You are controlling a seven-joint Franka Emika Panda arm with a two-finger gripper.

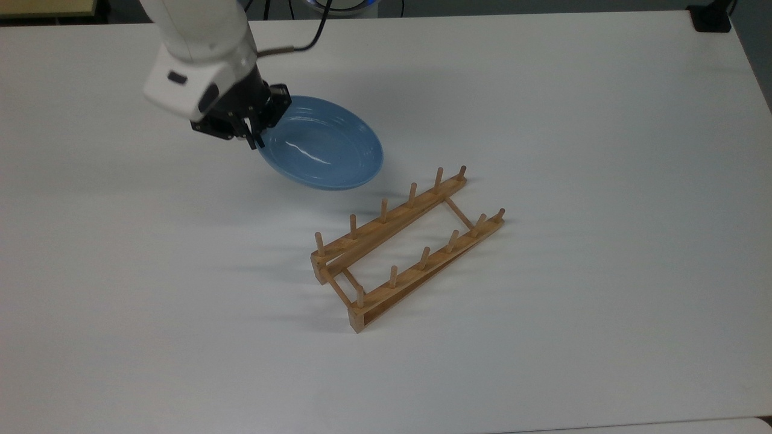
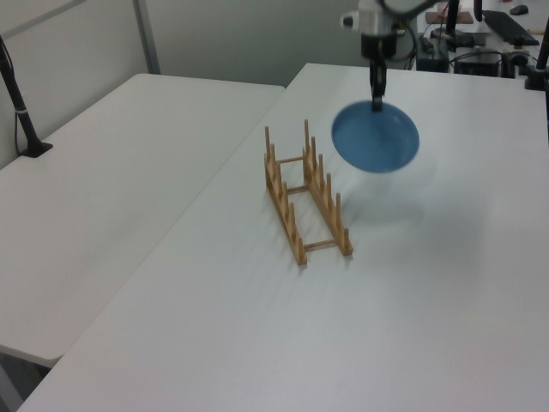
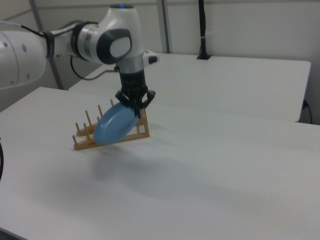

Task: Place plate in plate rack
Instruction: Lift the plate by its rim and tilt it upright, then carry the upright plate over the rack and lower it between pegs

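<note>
**Plate held off the table, beside the rack**

Gripper (image 1: 258, 129) is clamped on the rim of the plate (image 1: 322, 147), fingers pinching its edge. In the right view the plate (image 3: 114, 126) hangs tilted below the gripper (image 3: 134, 106), clear of the table (image 3: 225, 165). In the left view the arm descends from above, gripper (image 2: 376, 103) pointing down. The plate rack (image 1: 407, 244) stands on the table, near the plate, not touching.
</note>
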